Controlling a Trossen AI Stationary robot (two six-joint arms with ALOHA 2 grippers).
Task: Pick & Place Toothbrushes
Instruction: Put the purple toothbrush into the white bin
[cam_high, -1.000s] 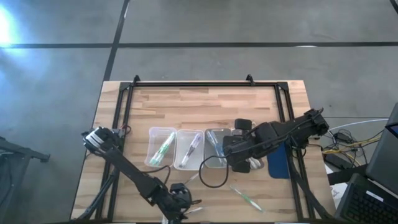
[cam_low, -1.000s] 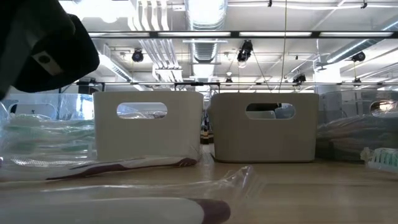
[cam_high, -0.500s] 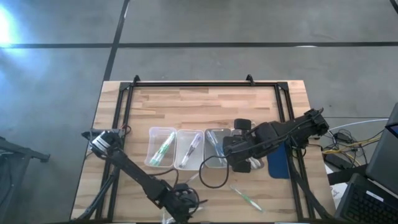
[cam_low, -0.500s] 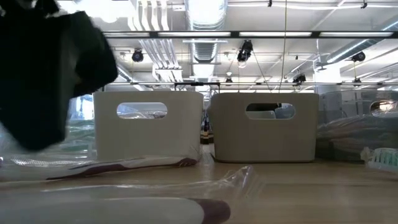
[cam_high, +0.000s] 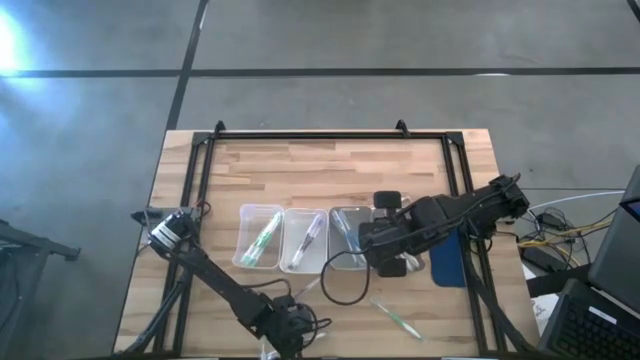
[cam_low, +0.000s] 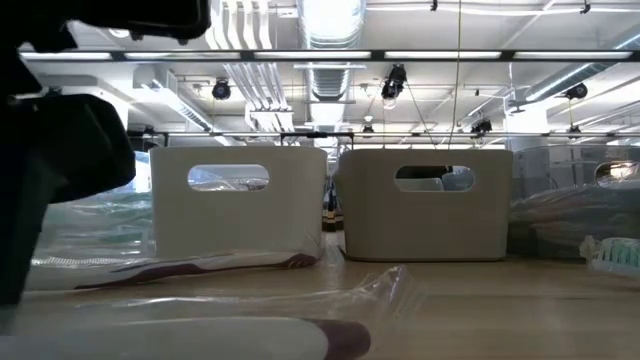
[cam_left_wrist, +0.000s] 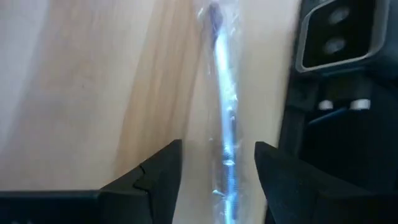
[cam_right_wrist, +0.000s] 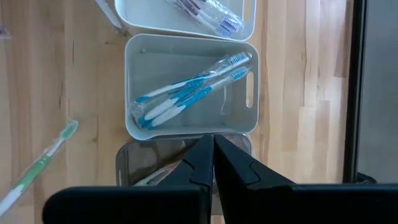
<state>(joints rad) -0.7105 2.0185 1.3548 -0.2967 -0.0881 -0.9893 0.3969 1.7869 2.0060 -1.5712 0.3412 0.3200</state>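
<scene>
My left gripper (cam_high: 298, 328) is open at the table's near edge and points steeply down. In the left wrist view its fingers (cam_left_wrist: 163, 174) stand on either side of a white and purple toothbrush (cam_left_wrist: 222, 118), apart from it. That toothbrush lies flat on the wood in clear wrapping. My right gripper (cam_right_wrist: 211, 163) is shut on nothing and hangs above the row of trays (cam_high: 305, 238). One tray (cam_right_wrist: 189, 93) holds blue toothbrushes, and the tray beside it (cam_right_wrist: 205, 12) holds purple ones. A green toothbrush (cam_high: 395, 316) lies loose on the table.
A black cable loop (cam_high: 340, 282) lies near the trays. The low camera's dark housing (cam_left_wrist: 339, 37) stands close beside the left gripper. In the low view, wrapped toothbrushes (cam_low: 200, 266) lie in front of a white tray and a grey one. A blue pad (cam_high: 448, 258) lies at the table's right.
My left gripper has sunk toward the table at the near edge, its wrist rolling as it went; it stays open. My right arm has kept its place.
</scene>
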